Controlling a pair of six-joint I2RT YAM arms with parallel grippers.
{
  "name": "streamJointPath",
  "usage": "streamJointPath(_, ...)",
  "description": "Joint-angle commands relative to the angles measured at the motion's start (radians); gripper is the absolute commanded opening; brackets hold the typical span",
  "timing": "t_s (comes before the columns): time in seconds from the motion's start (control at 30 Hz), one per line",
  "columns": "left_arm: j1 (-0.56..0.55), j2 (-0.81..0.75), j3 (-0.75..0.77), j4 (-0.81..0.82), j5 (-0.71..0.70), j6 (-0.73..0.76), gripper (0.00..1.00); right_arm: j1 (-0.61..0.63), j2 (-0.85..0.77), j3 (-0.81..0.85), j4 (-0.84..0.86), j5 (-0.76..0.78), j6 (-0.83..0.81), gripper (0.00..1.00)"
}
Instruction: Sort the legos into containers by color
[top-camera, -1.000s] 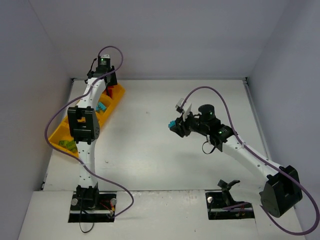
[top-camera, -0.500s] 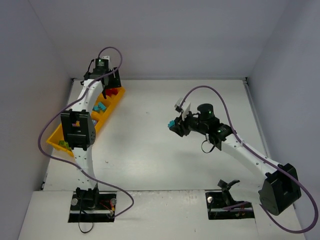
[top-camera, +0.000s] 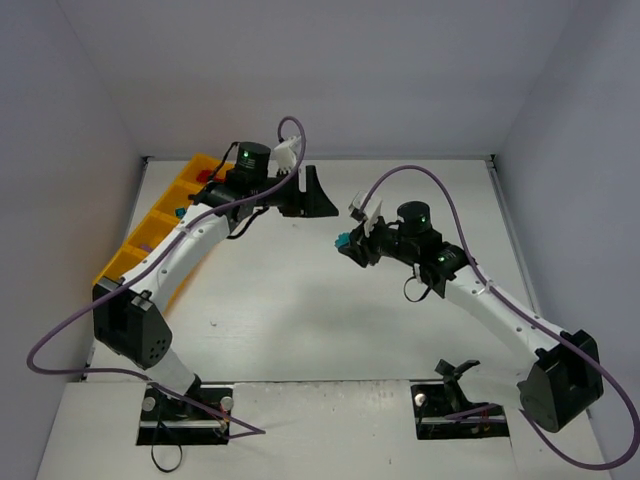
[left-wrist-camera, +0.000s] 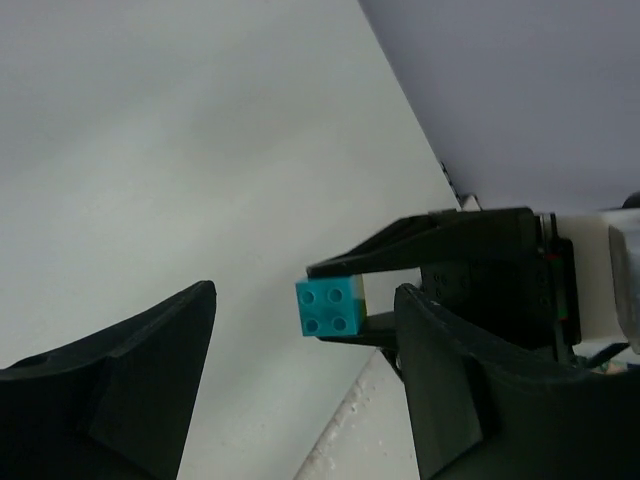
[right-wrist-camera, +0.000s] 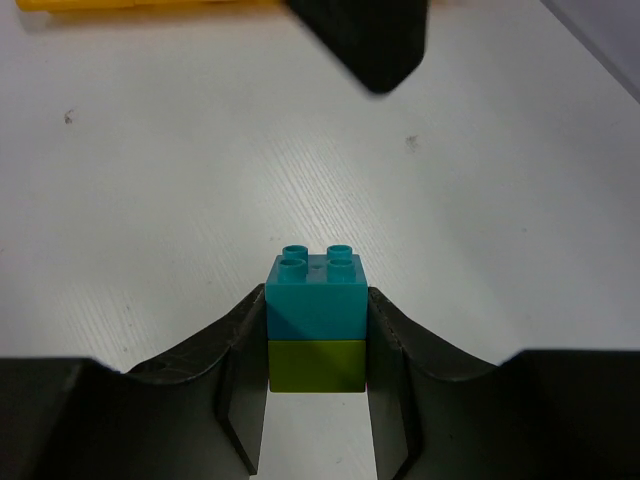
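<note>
My right gripper (top-camera: 348, 246) is shut on a small stack, a teal brick on a lime green brick (right-wrist-camera: 315, 320), held above the table's middle. The stack's teal face also shows in the left wrist view (left-wrist-camera: 330, 305). My left gripper (top-camera: 312, 192) is open and empty, a little up and left of the stack, its jaws facing it. Its dark fingers (left-wrist-camera: 130, 380) frame the stack without touching it. The orange-yellow tray (top-camera: 135, 255) lies at the far left, with a red brick (top-camera: 207, 176) and a teal brick (top-camera: 180, 212) showing in it; the left arm hides the rest.
Grey walls enclose the table at the back, left and right. A purple cable loops over each arm. One left finger (right-wrist-camera: 365, 40) shows at the top of the right wrist view, with the tray's edge (right-wrist-camera: 130, 4) behind it.
My left arm has swung away from the tray toward the table's middle, and its open gripper now faces the right gripper. The right gripper has held the stack almost still.
</note>
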Motion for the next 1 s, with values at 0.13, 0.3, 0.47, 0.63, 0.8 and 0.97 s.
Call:
streamJointPath(0.13, -0.052, -0.073, -0.061, 0.017, 0.111, -0.024, 0.66, -0.004, -0.082, 0.047, 0.046, -0.034, -0.037, 0.03)
streamJointPath(0.3, -0.083, -0.076, -0.074, 0.025, 0.122, -0.025, 0.64, -0.004, -0.092, 0.045, 0.045, -0.069, -0.026, 0.04)
streamJointPath(0.47, -0.114, -0.060, -0.052, 0.030, 0.140, -0.044, 0.64, -0.003, -0.108, 0.044, 0.045, -0.073, -0.024, 0.05)
streamJointPath(0.63, -0.132, -0.051, -0.052, 0.015, 0.131, -0.038, 0.62, -0.003, -0.108, 0.045, 0.043, -0.074, -0.021, 0.05)
streamJointPath(0.8, -0.144, -0.042, -0.054, 0.004, 0.111, -0.032, 0.49, -0.001, -0.113, 0.042, 0.045, -0.074, -0.018, 0.05)
streamJointPath(0.97, -0.146, -0.043, -0.048, 0.010, 0.106, -0.030, 0.36, -0.003, -0.122, 0.033, 0.045, -0.073, -0.015, 0.05)
